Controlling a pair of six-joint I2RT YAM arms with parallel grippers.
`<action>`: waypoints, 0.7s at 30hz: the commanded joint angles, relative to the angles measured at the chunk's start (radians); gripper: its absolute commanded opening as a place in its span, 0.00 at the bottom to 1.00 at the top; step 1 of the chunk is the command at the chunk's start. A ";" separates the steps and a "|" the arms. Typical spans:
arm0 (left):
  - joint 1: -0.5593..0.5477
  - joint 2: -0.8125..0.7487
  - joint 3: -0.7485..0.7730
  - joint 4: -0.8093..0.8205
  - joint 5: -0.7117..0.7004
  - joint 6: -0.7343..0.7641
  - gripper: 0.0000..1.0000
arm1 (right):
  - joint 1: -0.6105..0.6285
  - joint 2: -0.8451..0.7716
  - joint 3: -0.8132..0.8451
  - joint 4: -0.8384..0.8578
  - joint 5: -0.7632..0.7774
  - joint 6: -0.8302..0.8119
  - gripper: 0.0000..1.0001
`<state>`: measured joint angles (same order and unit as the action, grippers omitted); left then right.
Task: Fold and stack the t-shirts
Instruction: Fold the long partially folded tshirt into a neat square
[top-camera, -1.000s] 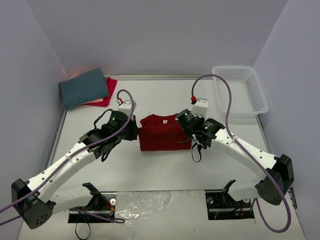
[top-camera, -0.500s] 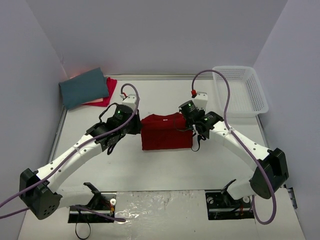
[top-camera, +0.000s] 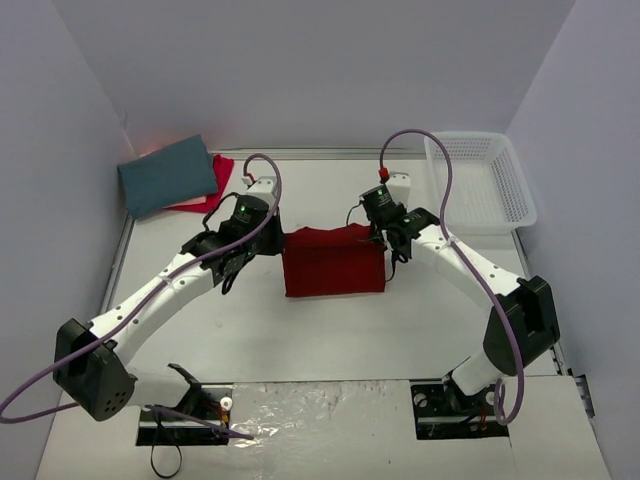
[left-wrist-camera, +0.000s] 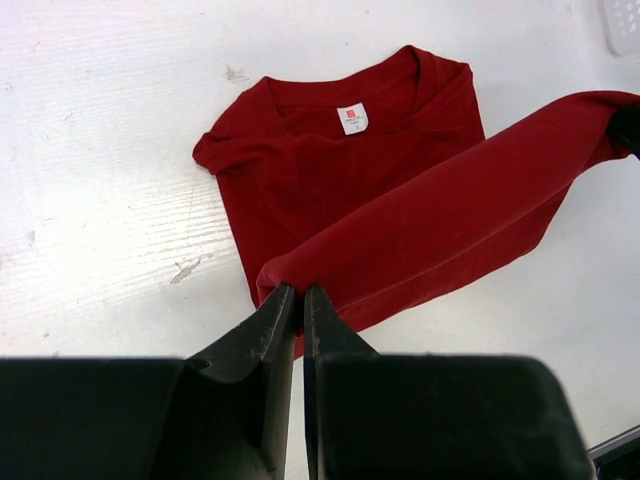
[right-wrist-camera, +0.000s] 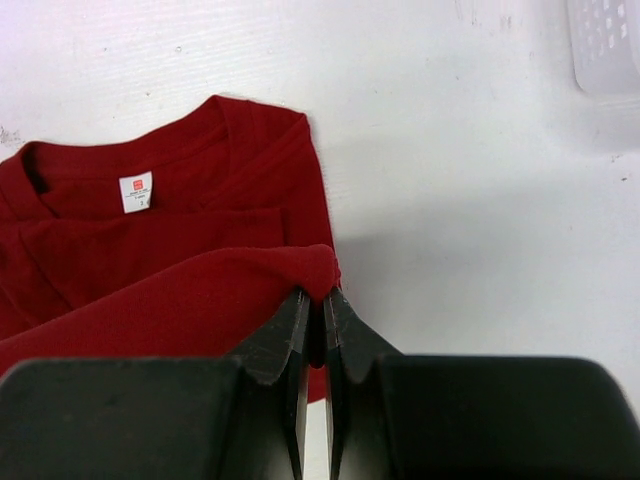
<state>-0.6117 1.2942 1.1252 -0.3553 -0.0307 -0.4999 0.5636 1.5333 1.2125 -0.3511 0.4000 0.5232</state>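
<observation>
Both hem corners pinched: red shirt (top-camera: 333, 262) mid-surface (top-camera: 330, 335), fold looks half done.
Left tool (left-wrist-camera: 300, 292) and right tool (right-wrist-camera: 315, 297) each clamp a raised corner; hem runs left-right between them, collar (right-wrist-camera: 240, 125) lies ahead, far side.

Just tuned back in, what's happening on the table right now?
Both arms are mid-fold on the dark red shirt. The left gripper and right gripper are each shut on one end of its near edge, holding it stretched in the air over the rest, which lies flat on the table. A folded teal shirt lies on a pink-red one at the far left.
</observation>
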 joint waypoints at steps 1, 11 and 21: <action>0.036 0.005 0.058 0.009 -0.023 0.032 0.02 | -0.034 0.030 0.050 -0.020 0.057 -0.052 0.00; 0.075 0.089 0.076 0.039 0.009 0.037 0.02 | -0.070 0.123 0.101 0.011 0.034 -0.083 0.00; 0.107 0.174 0.097 0.082 0.031 0.037 0.02 | -0.103 0.203 0.151 0.027 0.016 -0.114 0.00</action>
<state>-0.5301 1.4662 1.1728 -0.2810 0.0311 -0.4965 0.4946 1.7245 1.3209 -0.3008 0.3473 0.4465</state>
